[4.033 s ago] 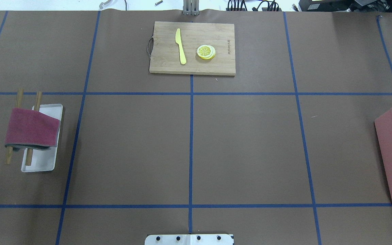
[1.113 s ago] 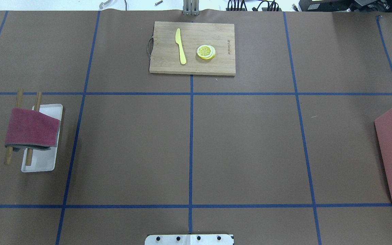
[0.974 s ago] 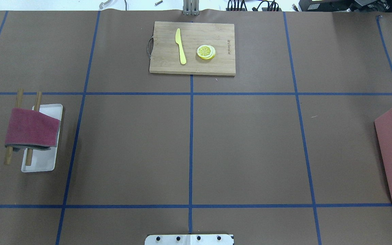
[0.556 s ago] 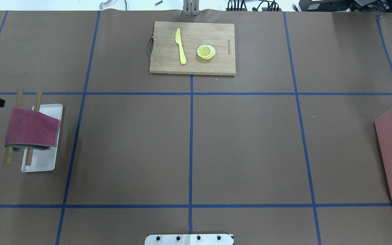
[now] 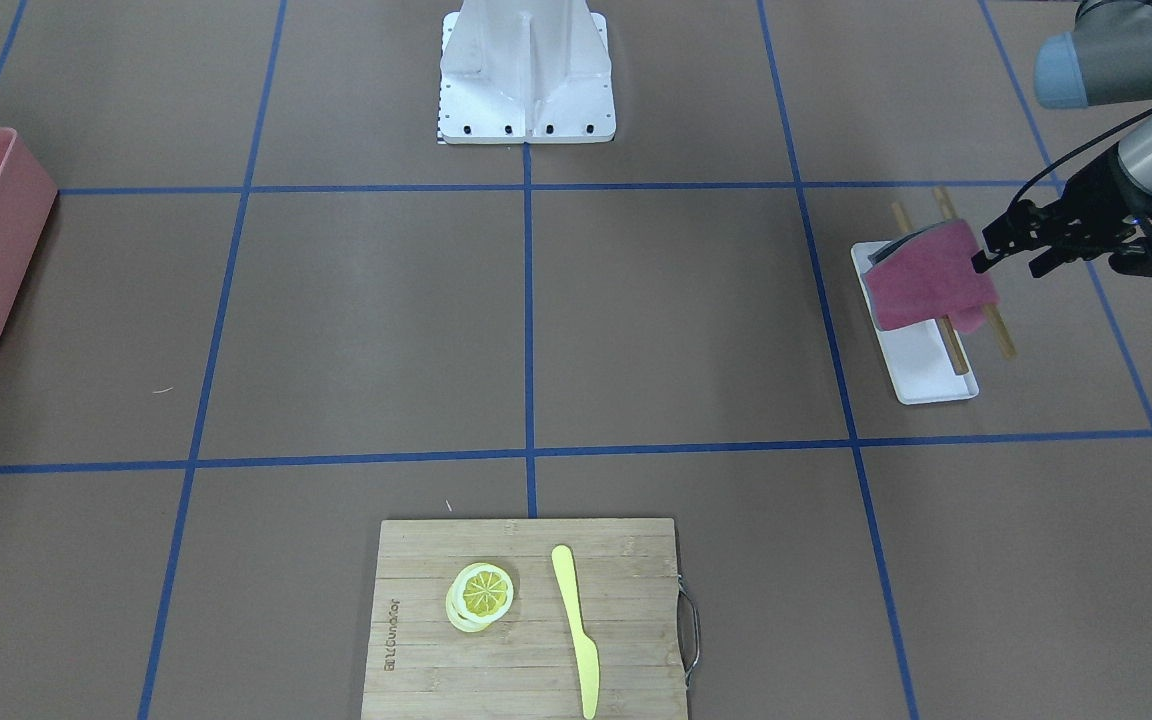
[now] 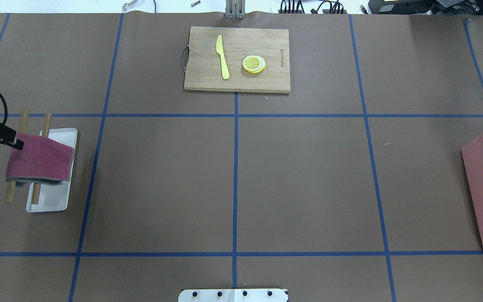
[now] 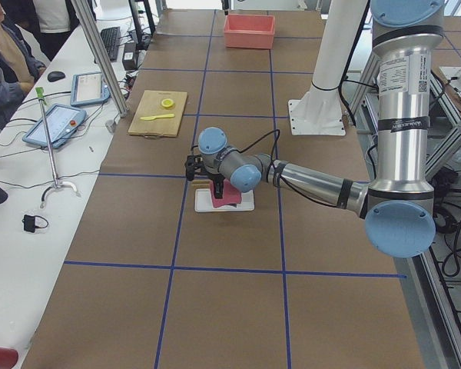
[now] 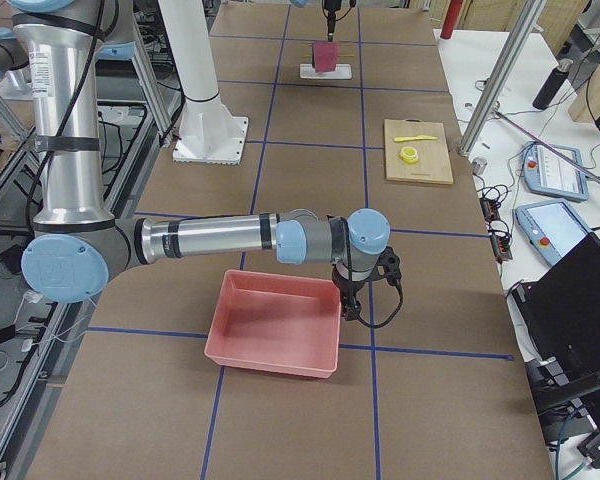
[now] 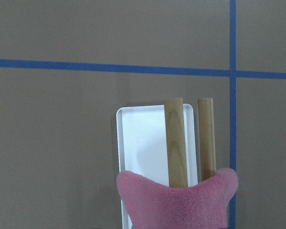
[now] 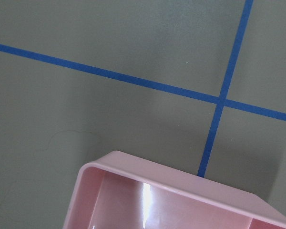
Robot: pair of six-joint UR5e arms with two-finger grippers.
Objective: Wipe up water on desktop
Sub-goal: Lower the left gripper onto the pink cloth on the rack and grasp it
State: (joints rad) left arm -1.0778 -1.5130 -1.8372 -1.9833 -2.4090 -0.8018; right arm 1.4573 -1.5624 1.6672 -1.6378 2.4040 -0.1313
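Tabletop fills the whole overhead view, matte brown and crossed by blue tape lines, with everything standing on it. Near its left edge a white tray carries two wooden rods, and a dark red cloth is draped over them. The left hand hangs at the cloth's outer end with its fingers spread apart and nothing between them; in the front view one fingertip overlaps the cloth's corner, but I cannot tell if it touches. The left wrist view shows the cloth's edge, both rods and the tray below it.

At the far middle lies a cutting board with a yellow knife and lemon slices side by side, apart from each other. A pink bin sits at the right edge. The right hand hangs just beside the bin's corner; its fingers are apart.
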